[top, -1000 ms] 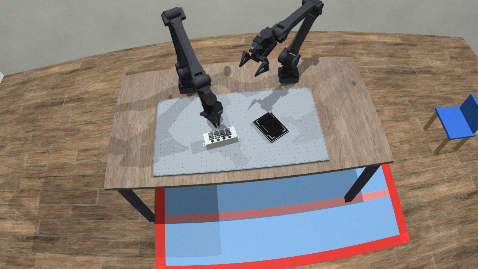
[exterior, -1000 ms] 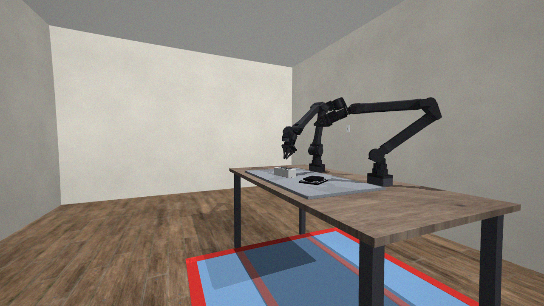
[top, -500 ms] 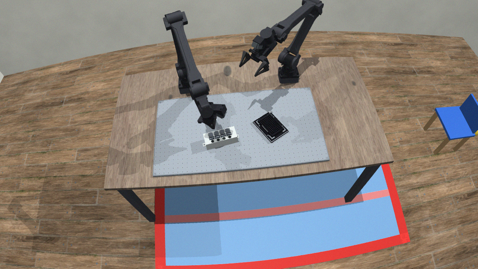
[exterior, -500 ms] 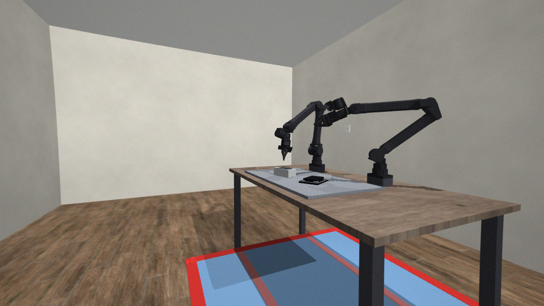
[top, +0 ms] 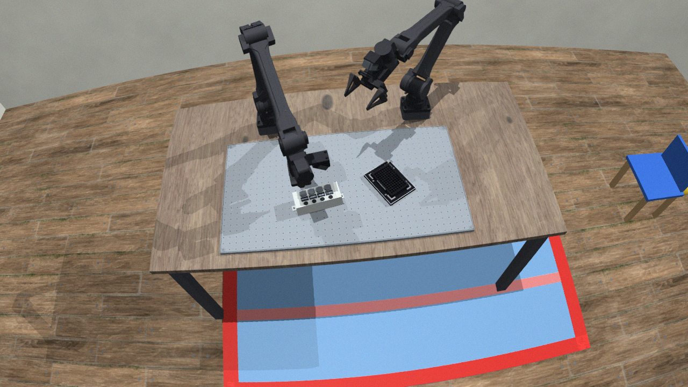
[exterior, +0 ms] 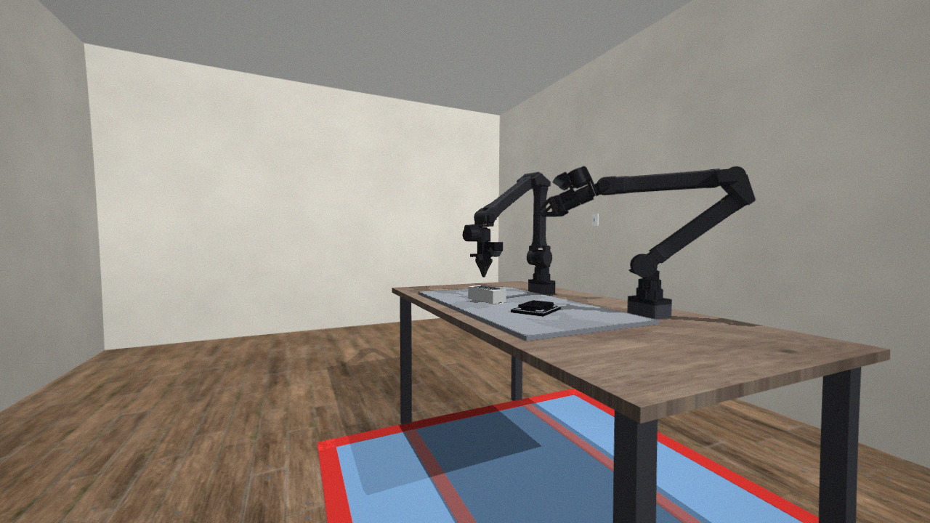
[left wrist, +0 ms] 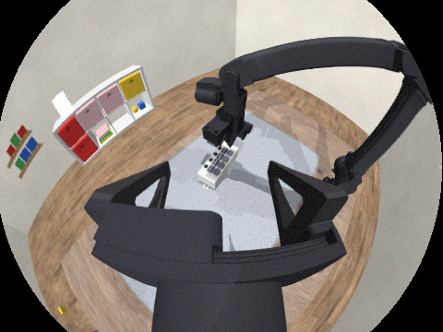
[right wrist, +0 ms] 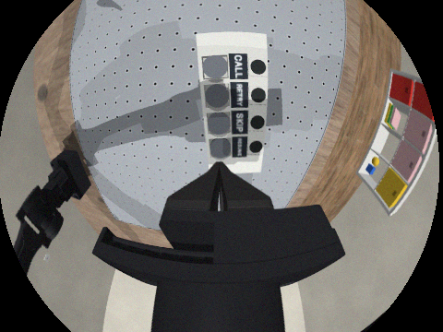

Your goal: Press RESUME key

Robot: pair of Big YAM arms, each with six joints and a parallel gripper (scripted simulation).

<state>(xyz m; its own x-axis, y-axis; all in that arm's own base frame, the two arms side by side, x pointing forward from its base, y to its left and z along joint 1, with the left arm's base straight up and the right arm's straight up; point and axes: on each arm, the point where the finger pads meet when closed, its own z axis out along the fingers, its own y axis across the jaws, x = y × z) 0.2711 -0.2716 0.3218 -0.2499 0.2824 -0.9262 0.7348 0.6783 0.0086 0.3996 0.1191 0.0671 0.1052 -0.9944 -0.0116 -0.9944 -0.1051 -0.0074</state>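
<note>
- Grey perforated board (top: 250,235) (exterior: 585,318) (left wrist: 258,221) (right wrist: 161,60) over a wood table (top: 509,192) (exterior: 650,364) (left wrist: 92,267) bears one panel (top: 317,207) (exterior: 486,294) (left wrist: 214,177) (right wrist: 233,41), apart from the board's edges
- Panel: white box, four round grey keys, four dark nameplates, four small round lamps, all black and unlit
- Names, one end to the other: CALL, RETRY, SKIP, RESUME; the RESUME plate (right wrist: 239,147) is blurred
- RESUME key (right wrist: 220,148) sits at the end nearest the right gripper's tips in its wrist view
- Two arms, two grippers
- Right gripper (top: 301,181) (exterior: 483,274) (right wrist: 219,163): points down above the panel, fingers pressed together on nothing, tips apart from the keys
- Left gripper (top: 357,101) (exterior: 545,213) (left wrist: 219,163): raised well apart from the panel, fingers spread wide
- One black grid block (top: 389,183) (exterior: 535,313) lies flat on the board, apart from the panel
- One blue chair (top: 654,175) stands beyond the table, one shelf (left wrist: 127,74) (right wrist: 413,183) stands near a wall, and one red-edged blue mat (top: 408,346) (exterior: 383,468) lies partly under the table
</note>
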